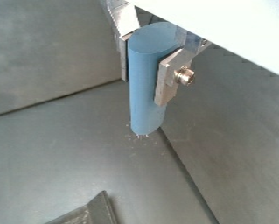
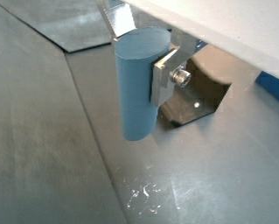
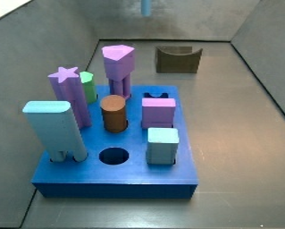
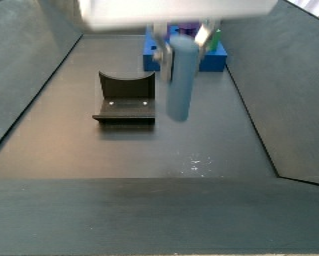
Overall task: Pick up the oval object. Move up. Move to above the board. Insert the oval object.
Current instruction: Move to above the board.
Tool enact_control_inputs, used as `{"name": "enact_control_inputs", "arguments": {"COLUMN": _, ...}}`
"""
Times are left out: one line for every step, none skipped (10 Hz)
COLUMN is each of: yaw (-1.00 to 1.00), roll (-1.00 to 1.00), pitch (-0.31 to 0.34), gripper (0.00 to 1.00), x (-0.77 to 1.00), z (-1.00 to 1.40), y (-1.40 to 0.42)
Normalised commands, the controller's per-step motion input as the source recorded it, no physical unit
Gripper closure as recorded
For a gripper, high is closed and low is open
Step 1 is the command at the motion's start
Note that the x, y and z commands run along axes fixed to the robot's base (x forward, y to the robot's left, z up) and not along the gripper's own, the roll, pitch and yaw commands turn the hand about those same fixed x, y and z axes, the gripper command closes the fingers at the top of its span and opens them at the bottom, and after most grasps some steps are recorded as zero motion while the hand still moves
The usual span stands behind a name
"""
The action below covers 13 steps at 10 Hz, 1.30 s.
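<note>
My gripper (image 1: pixel 145 66) is shut on the light blue oval object (image 1: pixel 144 87), which hangs upright between the silver fingers (image 1: pixel 170 79), above the grey floor. Both wrist views show it, with the gripper (image 2: pixel 139 61) round the object's (image 2: pixel 136 92) upper half. In a side view the gripper (image 4: pixel 183 42) holds the object (image 4: pixel 183 85) beside the fixture (image 4: pixel 124 100). In a side view only the object's lower tip (image 3: pixel 145 7) shows, far behind the blue board (image 3: pixel 114 176). The board has an open dark hole (image 3: pixel 113 156) near its front edge.
The board carries several upright pieces: a teal arch (image 3: pixel 55 130), a purple star (image 3: pixel 68 89), a purple pentagon (image 3: pixel 118 67), a brown cylinder (image 3: pixel 114 113) and two square blocks (image 3: pixel 159 112). The fixture (image 3: pixel 177 59) stands behind the board. Grey walls slope up on all sides.
</note>
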Motion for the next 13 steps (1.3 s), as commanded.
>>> {"name": "enact_control_inputs", "arguments": {"yaw": 0.04, "roll": 0.11, "pitch": 0.075, "gripper": 1.00, "x": -0.03, "z": 1.00, "y": -0.13}}
{"name": "enact_control_inputs", "arguments": {"yaw": 0.04, "roll": 0.10, "pitch": 0.082, "gripper": 1.00, "x": -0.02, "z": 1.00, "y": -0.12}}
{"name": "enact_control_inputs", "arguments": {"yaw": 0.03, "roll": 0.10, "pitch": 0.088, "gripper": 1.00, "x": -0.02, "z": 1.00, "y": -0.12}}
{"name": "enact_control_inputs", "arguments": {"yaw": 0.04, "roll": 0.10, "pitch": 0.100, "gripper": 1.00, "x": -0.01, "z": 1.00, "y": -0.11}}
{"name": "enact_control_inputs", "arguments": {"yaw": 0.04, "roll": 0.09, "pitch": 0.108, "gripper": 1.00, "x": -0.01, "z": 1.00, "y": -0.10}}
{"name": "enact_control_inputs", "arguments": {"yaw": 0.04, "roll": 0.09, "pitch": 0.112, "gripper": 1.00, "x": -0.01, "z": 1.00, "y": -0.08}}
{"name": "enact_control_inputs", "arguments": {"yaw": 0.04, "roll": 0.10, "pitch": 0.109, "gripper": 1.00, "x": 0.00, "z": 1.00, "y": -0.08}}
{"name": "enact_control_inputs", "arguments": {"yaw": 0.04, "roll": 0.09, "pitch": 0.107, "gripper": 1.00, "x": 0.00, "z": 0.94, "y": -0.06}}
{"name": "enact_control_inputs", "arguments": {"yaw": 0.03, "roll": 0.09, "pitch": 0.106, "gripper": 1.00, "x": 0.00, "z": 0.78, "y": -0.05}}
{"name": "enact_control_inputs", "arguments": {"yaw": 0.03, "roll": 0.09, "pitch": 0.104, "gripper": 1.00, "x": 0.00, "z": 0.58, "y": -0.03}}
{"name": "enact_control_inputs", "arguments": {"yaw": 0.03, "roll": 0.09, "pitch": 0.103, "gripper": 1.00, "x": 0.01, "z": 0.48, "y": -0.02}}
{"name": "enact_control_inputs", "arguments": {"yaw": 0.04, "roll": 0.09, "pitch": 0.108, "gripper": 1.00, "x": 0.01, "z": 0.22, "y": -0.02}}
{"name": "enact_control_inputs", "arguments": {"yaw": -1.00, "roll": 0.05, "pitch": 0.223, "gripper": 1.00, "x": -0.03, "z": 0.06, "y": -1.00}}
